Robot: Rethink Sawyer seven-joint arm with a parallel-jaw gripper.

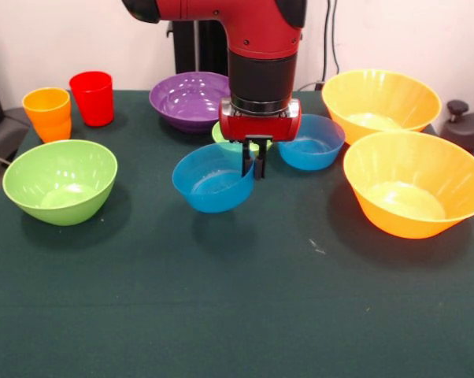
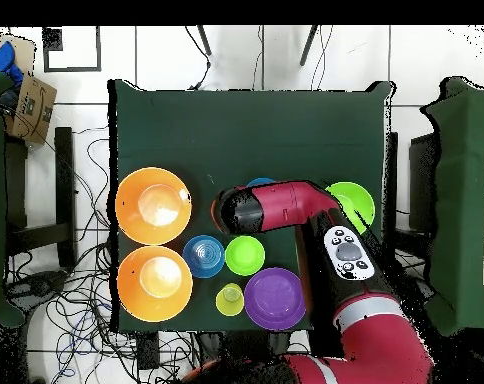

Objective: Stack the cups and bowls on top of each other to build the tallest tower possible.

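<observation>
Overhead view: arm (image 2: 286, 208) hides most of blue bowl (image 2: 261, 183).

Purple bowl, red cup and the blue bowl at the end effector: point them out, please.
Purple bowl (image 1: 186, 98): front view, inner wall.
Red cup (image 1: 93, 100): front view, outer side.
Blue bowl (image 1: 209, 183): front view, inside, left of the end effector (image 1: 254, 164).

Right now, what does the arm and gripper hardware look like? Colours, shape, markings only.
The arm has glossy red rounded shells with black joint sections. A black cylindrical wrist with a silver ring meets a boxy red gripper body, from which short black fingers project. From overhead, a link carries a grey oval control pad with round buttons. No loose cables show on the arm.
</observation>
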